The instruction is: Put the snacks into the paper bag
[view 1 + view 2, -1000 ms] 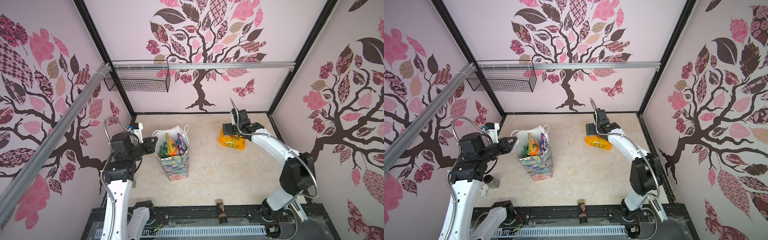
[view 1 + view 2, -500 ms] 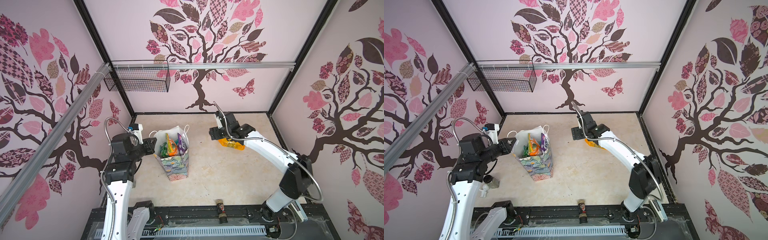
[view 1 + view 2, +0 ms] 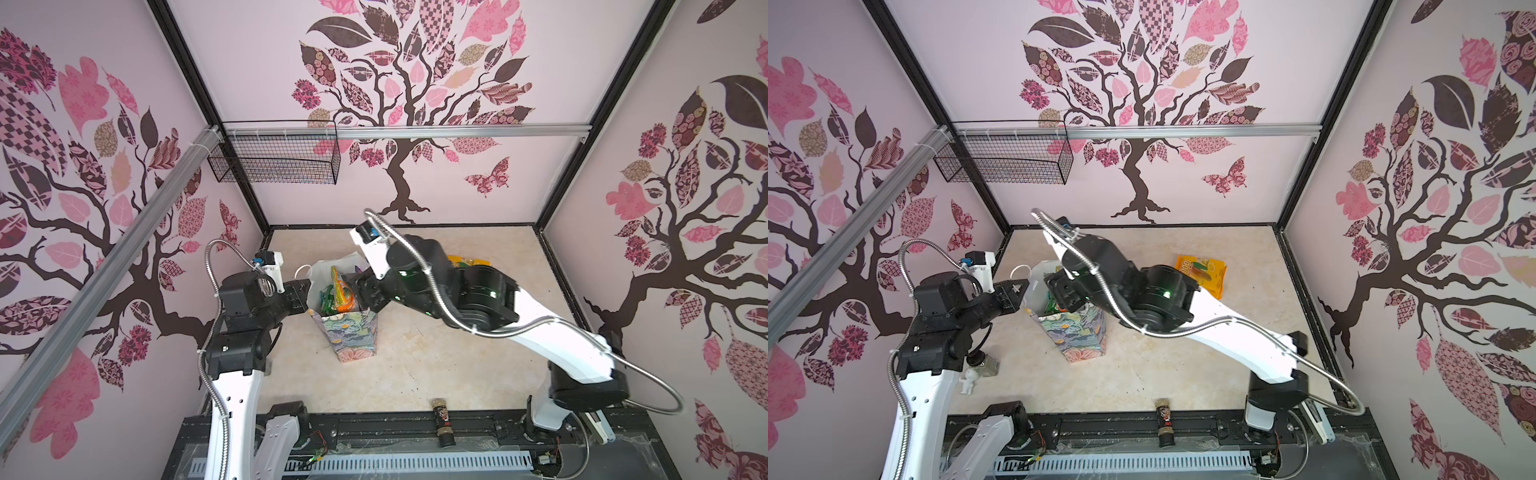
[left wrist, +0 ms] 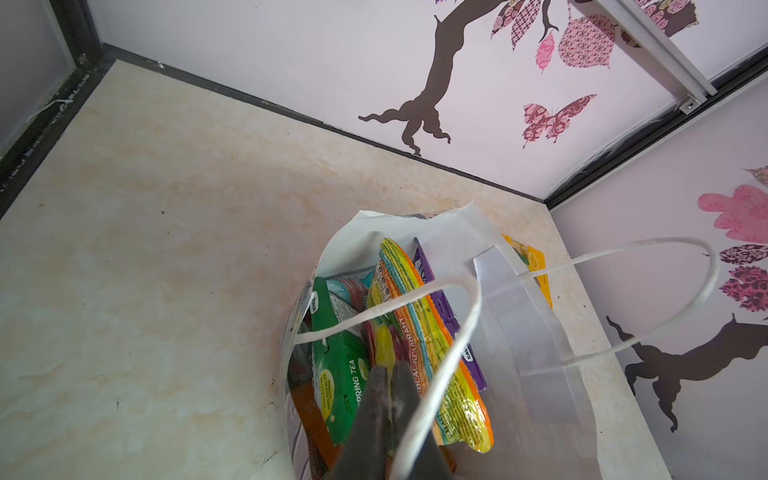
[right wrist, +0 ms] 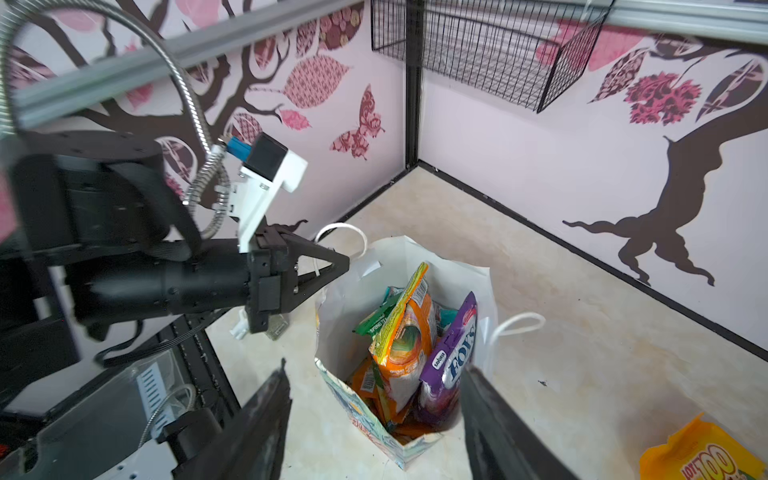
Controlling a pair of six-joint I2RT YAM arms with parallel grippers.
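The paper bag (image 3: 353, 332) (image 3: 1075, 332) stands upright left of the table's middle, its mouth open. Several snacks stand inside it, among them a green packet (image 4: 345, 365), an orange one (image 5: 405, 345) and a purple FOX'S one (image 5: 451, 361). My left gripper (image 3: 305, 291) (image 4: 388, 374) (image 5: 345, 262) is shut on the bag's left rim beside a white cord handle (image 4: 469, 316). My right gripper (image 5: 374, 370) (image 3: 1065, 295) hangs open above the bag's mouth with nothing between its fingers. One orange-yellow snack (image 3: 1202, 274) (image 5: 702, 453) lies flat on the table, to the right of the bag and farther back.
A small dark bottle (image 3: 444, 419) lies at the table's front edge by the black rail. A black wire basket (image 3: 274, 160) hangs on the back wall at the left. Small white and metal objects (image 3: 976, 370) sit by the left arm's base.
The right arm has swung left from the orange-yellow snack to above the bag, its jaws narrower than before. That snack stays on the table. The left gripper has held its place.
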